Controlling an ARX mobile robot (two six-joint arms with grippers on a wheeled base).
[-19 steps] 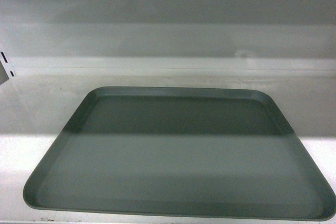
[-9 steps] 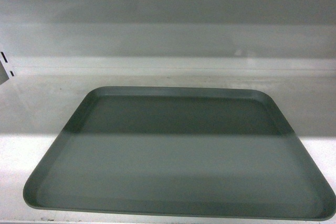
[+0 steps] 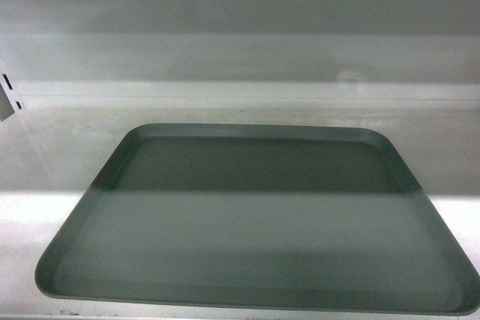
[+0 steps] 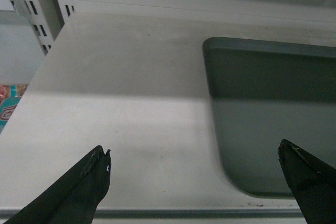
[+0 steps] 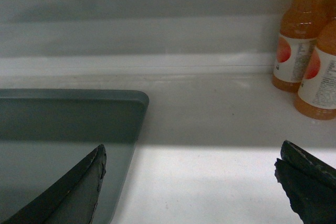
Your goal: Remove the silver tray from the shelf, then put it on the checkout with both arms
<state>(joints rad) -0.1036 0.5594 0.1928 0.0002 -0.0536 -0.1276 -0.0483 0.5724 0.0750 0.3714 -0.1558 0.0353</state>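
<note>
The silver tray [image 3: 255, 222] lies flat on the white shelf [image 3: 45, 155], filling most of the head view; no gripper shows there. In the left wrist view my left gripper [image 4: 194, 153] is open and empty, straddling the tray's [image 4: 273, 114] near left corner above the shelf [image 4: 115, 93]. In the right wrist view my right gripper [image 5: 189, 153] is open and empty too, its left finger over the tray's [image 5: 63, 124] right edge and its right finger over bare shelf [image 5: 210, 124]. The checkout is out of view.
Two orange juice bottles [image 5: 307, 51] stand on the shelf to the right of the tray. A slotted white upright [image 4: 37, 9] rises at the shelf's left end. The white back panel [image 3: 240, 43] closes the rear. The shelf's front lip [image 4: 184, 213] runs just under the left gripper.
The head view has shifted very slightly; the tray sits where it was. Nothing was taken hold of.
</note>
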